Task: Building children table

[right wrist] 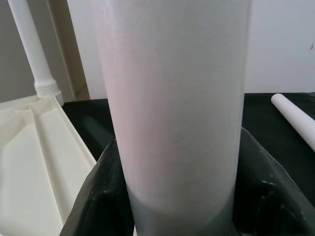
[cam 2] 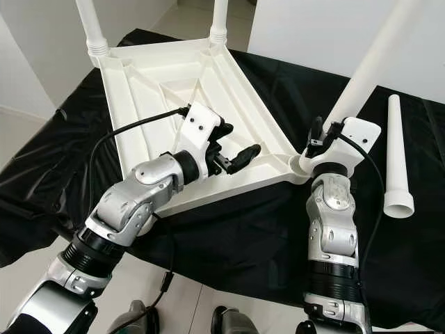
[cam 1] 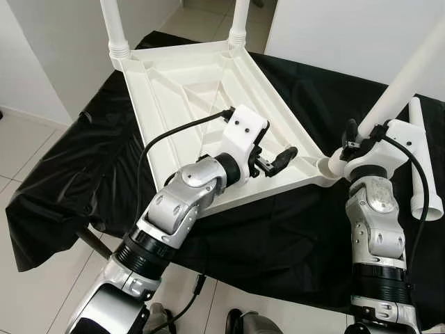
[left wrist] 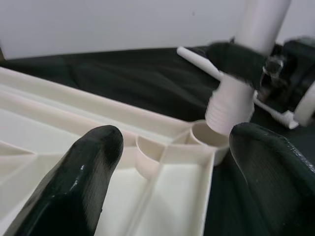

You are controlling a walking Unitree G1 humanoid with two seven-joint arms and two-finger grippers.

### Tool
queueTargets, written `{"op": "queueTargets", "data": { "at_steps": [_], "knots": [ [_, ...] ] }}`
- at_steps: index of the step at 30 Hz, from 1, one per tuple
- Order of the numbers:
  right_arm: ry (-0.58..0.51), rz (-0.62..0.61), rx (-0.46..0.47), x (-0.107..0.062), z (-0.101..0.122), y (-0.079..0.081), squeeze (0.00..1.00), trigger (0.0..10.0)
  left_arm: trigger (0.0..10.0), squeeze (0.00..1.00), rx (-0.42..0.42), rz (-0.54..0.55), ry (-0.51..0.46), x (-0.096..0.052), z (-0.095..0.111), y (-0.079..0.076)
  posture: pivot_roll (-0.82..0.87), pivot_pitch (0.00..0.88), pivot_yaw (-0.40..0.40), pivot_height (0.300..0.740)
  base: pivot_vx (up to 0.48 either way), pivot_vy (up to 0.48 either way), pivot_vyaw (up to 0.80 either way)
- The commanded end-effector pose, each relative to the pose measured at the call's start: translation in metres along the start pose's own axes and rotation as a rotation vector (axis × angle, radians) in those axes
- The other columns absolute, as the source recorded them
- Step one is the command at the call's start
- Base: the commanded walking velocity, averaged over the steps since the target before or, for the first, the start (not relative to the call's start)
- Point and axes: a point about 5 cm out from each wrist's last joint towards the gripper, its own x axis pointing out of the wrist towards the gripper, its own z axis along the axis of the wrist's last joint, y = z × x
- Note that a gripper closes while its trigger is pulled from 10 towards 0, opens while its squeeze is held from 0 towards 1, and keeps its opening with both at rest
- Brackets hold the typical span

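Observation:
A white plastic table top (cam 1: 182, 83) lies upside down on a black cloth. Two white legs (cam 1: 113, 28) (cam 1: 240, 19) stand in its far corners. My right gripper (cam 1: 353, 139) is shut on a third leg (cam 1: 410, 76). That leg leans to the right, and its threaded end (left wrist: 229, 105) meets the near right corner socket (left wrist: 210, 136). In the right wrist view the leg (right wrist: 172, 98) sits between the black fingers (right wrist: 101, 196). My left gripper (cam 1: 278, 160) hovers open over the table top's near right part, holding nothing and facing the socket.
A fourth white leg (cam 2: 398, 153) lies loose on the cloth (cam 1: 292, 243) to the right of my right arm. The cloth-covered surface ends just in front of me, with tiled floor (cam 1: 28, 292) below and to the left. White walls stand behind.

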Motion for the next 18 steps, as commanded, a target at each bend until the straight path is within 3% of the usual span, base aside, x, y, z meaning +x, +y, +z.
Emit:
{"op": "queueTargets", "data": {
  "at_steps": [1, 6, 18],
  "knots": [
    [-0.006, -0.012, 0.008, -0.001, -0.002, -0.006, 0.00, 10.0, 10.0, 0.00, 0.006, -0.055, 0.026, 0.001, -0.006, -0.008, 0.05, 0.152, -0.043, 0.740, 0.000, 0.000, 0.00],
    [-0.020, 0.002, 0.011, -0.004, -0.007, -0.009, 0.00, 10.0, 10.0, 0.00, 0.013, -0.098, 0.061, 0.003, -0.015, -0.020, 0.04, 0.157, -0.039, 0.740, 0.000, 0.000, 0.00],
    [0.003, 0.024, 0.082, -0.005, -0.023, -0.010, 0.00, 10.0, 10.0, 0.00, 0.014, -0.151, 0.097, 0.001, -0.021, -0.031, 0.05, 0.153, -0.037, 0.740, 0.000, 0.000, 0.00]
  ]
}}
